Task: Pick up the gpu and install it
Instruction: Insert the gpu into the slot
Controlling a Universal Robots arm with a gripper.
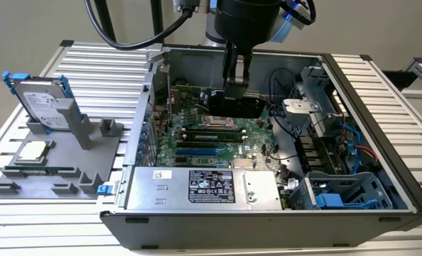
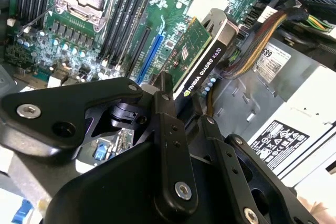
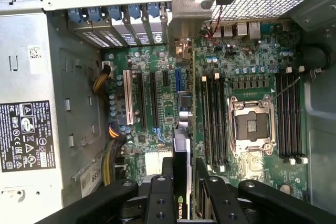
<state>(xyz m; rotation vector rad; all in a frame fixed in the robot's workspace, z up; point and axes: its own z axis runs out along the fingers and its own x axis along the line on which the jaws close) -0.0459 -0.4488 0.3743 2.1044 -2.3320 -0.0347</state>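
Open computer case (image 1: 381, 160) lying on the slatted table (image 1: 97, 58), green motherboard (image 3: 252, 61) inside it, my gripper (image 1: 234, 88) over the board, clenched on the gpu (image 2: 202, 59), card held edge-down above the expansion slots (image 3: 142, 100)

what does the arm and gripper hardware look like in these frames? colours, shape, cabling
Mostly matte black. In the exterior view the arm ends in a fat rounded wrist housing with a blue ring, and thick black cables loop beside it. In both wrist views the gripper has flat black linkage bars joined by silver screws and pivot pins, tapering to narrow fingers.
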